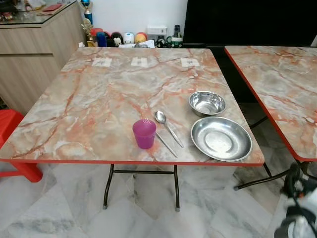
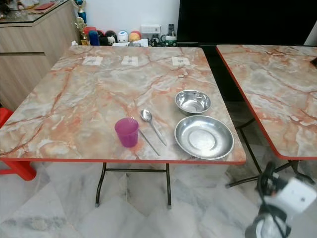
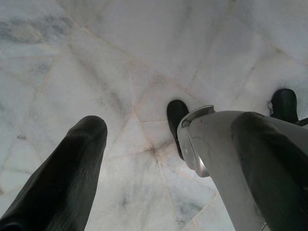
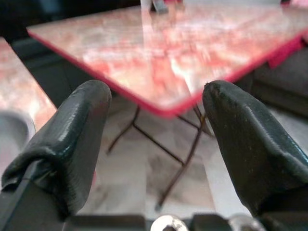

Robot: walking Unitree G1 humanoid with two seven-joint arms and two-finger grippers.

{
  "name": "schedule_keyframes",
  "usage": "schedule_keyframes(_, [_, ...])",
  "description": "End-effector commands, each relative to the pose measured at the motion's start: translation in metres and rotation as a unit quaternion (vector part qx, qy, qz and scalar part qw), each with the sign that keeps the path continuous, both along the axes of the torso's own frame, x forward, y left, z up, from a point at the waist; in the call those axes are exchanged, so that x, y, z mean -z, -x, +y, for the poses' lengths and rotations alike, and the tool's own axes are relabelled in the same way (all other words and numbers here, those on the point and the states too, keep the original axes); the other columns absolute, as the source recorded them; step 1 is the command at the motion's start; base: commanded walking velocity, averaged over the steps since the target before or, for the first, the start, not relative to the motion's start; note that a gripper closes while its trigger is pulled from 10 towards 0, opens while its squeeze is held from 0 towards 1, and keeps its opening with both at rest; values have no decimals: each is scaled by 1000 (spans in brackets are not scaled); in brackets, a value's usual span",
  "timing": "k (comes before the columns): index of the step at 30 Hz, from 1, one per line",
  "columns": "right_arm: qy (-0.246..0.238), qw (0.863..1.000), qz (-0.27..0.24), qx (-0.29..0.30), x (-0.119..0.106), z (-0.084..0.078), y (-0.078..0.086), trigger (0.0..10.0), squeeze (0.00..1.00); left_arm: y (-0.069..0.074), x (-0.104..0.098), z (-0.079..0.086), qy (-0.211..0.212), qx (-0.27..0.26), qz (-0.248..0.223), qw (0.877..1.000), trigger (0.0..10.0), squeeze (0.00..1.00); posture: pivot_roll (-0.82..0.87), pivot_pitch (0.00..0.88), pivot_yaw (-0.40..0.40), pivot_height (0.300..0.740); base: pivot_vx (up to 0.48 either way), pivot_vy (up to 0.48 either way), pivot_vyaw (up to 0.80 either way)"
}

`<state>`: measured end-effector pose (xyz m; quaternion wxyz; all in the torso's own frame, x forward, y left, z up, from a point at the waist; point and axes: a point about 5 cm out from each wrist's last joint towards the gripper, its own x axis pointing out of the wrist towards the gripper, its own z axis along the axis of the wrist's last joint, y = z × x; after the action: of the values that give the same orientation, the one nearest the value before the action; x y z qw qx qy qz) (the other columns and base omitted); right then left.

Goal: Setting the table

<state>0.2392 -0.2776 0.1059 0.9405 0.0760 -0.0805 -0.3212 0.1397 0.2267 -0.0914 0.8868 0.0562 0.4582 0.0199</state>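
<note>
Looking down at the main worktop [image 1: 99, 99], marble-pattern with a red edge, standing on a pale tiled floor [image 1: 59, 208]. Second worktop [image 1: 282, 89] sits to the right, a gap between them. Red stool [image 1: 12, 134] at near left, wooden cabinet [image 1: 34, 49] far left.

All tableware is clustered at the near right corner of the main worktop: steel plate [image 1: 221, 139] nearest the edge, small steel bowl [image 1: 207, 103] just beyond it, spoon [image 1: 167, 127] left of the plate with a thin straight utensil [image 1: 166, 144] beside it (can't tell what kind), purple cup [image 1: 144, 133] left of those. Looks like one place laid already; my read is either the setting is close to done or the next step is a second place.

Right gripper [image 4: 156, 144] is low at near right, just above worktop height, jaws apart, nothing between them. Left gripper [image 3: 163, 159] hangs idle, pointing at the floor, jaws apart and empty too.

For the next move I'd keep the right arm clear of the red edge when reaching in, and come at the plate from above so the bowl and spoon don't get knocked.

View differences: the head views give the full layout of the tableware. Right wrist view shows a worktop corner and its folding legs from above, blurred. Left wrist view gives floor tiles and the robot's black feet [image 3: 175, 115].
</note>
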Motion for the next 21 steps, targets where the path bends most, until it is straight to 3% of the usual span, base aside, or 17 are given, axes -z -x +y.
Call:
schedule_keyframes(1, [1,1000,-15,15,-12,-8,-3,10000,0,8,3,2,0,-7,17,1000,10000,0,-48,78,-11,740,0,0,0])
schedule_keyframes(7, [-26,999,-14,-16,-20,-6,-26,10000,0,8,3,1,1,-6,16,1000,10000,0,-36,77,-15,740,0,0,0])
schedule_keyframes(8, [-41,999,-3,-34,-18,-2,-32,10000,247,8,3,2,2,-7,14,1000,10000,0,-41,77,-13,740,0,0,0])
schedule_keyframes(9, [-53,997,5,-48,-16,0,-36,10000,247,8,3,2,3,-9,13,1000,10000,0,-41,77,-13,740,0,0,0])
schedule_keyframes(10, [-80,995,9,-62,-14,5,-42,10000,1000,8,3,2,3,-8,14,1000,10000,0,-45,78,-10,740,0,0,0])
schedule_keyframes(12, [-80,995,9,-62,-14,5,-42,10000,1000,8,3,2,3,-8,14,1000,10000,0,-45,78,-10,740,0,0,0])
schedule_keyframes(14, [-119,989,7,-87,-13,12,-53,10000,1000,9,3,3,3,-6,15,1000,10000,0,-44,81,-4,740,0,0,0])
schedule_keyframes(15, [-131,986,4,-101,-16,17,-61,10000,0,9,3,3,3,-4,16,1000,10000,0,-38,83,-5,740,0,0,0])
schedule_keyframes(21, [-147,980,2,-137,-26,27,-85,10000,0,10,3,3,3,-4,17,1000,10000,0,-32,85,-4,740,0,0,0])
